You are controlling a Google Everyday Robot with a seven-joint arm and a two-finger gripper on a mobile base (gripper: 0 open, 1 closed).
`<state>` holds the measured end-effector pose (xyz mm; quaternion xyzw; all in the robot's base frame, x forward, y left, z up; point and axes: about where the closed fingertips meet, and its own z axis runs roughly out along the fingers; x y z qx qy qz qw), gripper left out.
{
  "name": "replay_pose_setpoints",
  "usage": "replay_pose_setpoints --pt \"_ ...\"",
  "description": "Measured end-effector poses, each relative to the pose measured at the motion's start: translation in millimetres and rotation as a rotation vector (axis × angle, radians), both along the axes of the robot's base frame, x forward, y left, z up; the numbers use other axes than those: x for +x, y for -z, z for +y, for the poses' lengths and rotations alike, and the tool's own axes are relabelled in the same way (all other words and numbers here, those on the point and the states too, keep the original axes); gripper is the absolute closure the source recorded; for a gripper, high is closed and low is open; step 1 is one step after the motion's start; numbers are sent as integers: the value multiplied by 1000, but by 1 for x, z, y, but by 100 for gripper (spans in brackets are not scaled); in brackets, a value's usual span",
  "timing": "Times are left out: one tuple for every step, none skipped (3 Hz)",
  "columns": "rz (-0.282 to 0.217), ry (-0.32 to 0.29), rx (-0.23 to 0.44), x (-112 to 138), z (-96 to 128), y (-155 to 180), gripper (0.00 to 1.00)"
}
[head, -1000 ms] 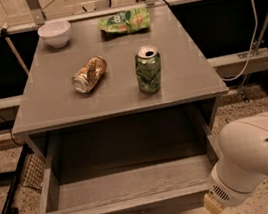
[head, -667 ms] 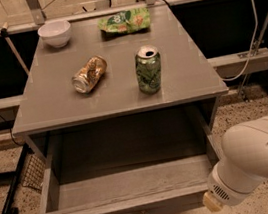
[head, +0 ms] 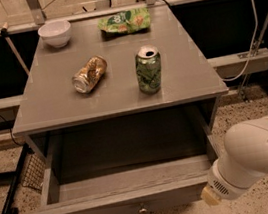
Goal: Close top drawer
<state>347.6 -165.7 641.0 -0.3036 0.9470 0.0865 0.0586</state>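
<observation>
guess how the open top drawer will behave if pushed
The top drawer looks empty, so it probably slides lightly. Being wide, it may skew if pushed off-centre, away from its knob. The gripper is out of view, past the arm at lower right.

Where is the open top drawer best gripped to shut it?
On the top drawer, probably the small knob centred on its front panel, approached from the front: it stands pulled out. The gripper is out of view; only the arm shows, lower right.
</observation>
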Motion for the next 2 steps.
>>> replay_pose_setpoints --pt "-38 -22 22 20 0 3 100" --pt "-38 -22 22 20 0 3 100"
